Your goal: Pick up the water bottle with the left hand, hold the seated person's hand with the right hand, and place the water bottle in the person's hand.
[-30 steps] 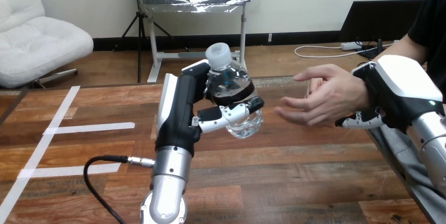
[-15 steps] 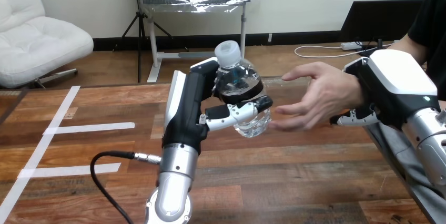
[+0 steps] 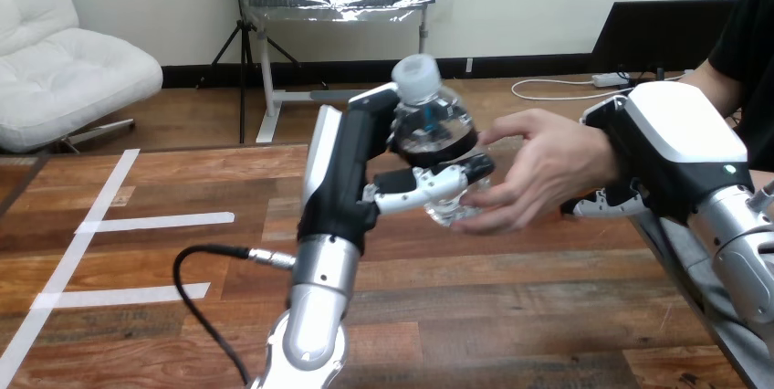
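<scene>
Nearly done: your left hand [image 3: 345, 179] has its fingers [image 3: 429, 192] wrapped round the water bottle [image 3: 429, 124], which touches the person's hand [image 3: 538, 165]. Your right hand [image 3: 671, 147] sits at their wrist [image 3: 607, 159], grip unclear. Only the release is left.

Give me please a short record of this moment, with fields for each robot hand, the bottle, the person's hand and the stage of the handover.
left hand: fingers curled round the water bottle, holding it above the table
water bottle: roughly upright, white cap on top
person's hand: open at the bottle's right side, fingers reaching round the front of its lower side, apparently touching it
right hand: at the person's wrist; grip cannot be judged
stage: bottle at the person's hand, not yet released
</scene>
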Tool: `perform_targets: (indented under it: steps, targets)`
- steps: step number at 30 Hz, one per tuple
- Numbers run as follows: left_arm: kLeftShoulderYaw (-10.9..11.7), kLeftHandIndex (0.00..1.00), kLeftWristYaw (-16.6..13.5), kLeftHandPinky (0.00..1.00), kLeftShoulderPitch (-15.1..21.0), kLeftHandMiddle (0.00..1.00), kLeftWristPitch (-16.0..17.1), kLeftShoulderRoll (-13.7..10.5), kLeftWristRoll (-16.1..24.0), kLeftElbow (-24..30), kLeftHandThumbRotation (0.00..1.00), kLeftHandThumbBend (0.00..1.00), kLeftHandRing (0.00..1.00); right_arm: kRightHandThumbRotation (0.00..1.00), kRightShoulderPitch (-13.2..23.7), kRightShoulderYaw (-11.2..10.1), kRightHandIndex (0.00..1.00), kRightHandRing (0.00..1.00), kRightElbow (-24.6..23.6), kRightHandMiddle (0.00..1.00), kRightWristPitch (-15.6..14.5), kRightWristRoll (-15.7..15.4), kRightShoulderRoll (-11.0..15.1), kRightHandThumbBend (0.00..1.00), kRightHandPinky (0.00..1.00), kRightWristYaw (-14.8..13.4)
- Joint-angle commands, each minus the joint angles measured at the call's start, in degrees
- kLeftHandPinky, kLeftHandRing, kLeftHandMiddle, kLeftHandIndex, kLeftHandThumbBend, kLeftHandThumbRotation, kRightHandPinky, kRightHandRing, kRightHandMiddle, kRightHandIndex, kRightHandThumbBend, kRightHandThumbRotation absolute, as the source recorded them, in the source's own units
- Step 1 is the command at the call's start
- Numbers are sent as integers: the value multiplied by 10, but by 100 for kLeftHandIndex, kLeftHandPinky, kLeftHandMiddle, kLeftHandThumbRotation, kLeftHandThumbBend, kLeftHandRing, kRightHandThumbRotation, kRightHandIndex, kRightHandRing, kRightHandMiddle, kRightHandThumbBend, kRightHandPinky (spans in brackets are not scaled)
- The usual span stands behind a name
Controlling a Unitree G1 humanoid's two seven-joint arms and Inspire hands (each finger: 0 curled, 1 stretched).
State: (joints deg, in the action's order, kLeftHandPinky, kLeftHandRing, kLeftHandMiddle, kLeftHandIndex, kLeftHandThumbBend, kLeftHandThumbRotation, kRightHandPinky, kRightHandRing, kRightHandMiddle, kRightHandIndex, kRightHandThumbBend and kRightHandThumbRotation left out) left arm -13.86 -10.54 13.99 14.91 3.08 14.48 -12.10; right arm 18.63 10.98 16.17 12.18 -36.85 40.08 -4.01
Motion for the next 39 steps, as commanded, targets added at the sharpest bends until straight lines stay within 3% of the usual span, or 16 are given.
perform_targets:
  steps: [1, 16, 39]
  targets:
    - [-10, 49, -11, 39, 51, 41, -2, 54, -2, 5, 0, 59, 39, 0, 17, -8, 35, 25, -14, 33, 15, 4, -10, 78, 20, -12]
    - [-33, 49, -24, 39, 70, 42, -20, 72, -6, -1, 0, 59, 40, 0, 15, -7, 36, 27, -35, 35, 14, -7, -12, 84, 22, -3]
    - [-72, 49, -39, 40, 86, 42, -5, 96, -22, -22, 0, 58, 39, 0, 10, -9, 37, 29, -54, 36, 19, -6, -11, 83, 24, -1]
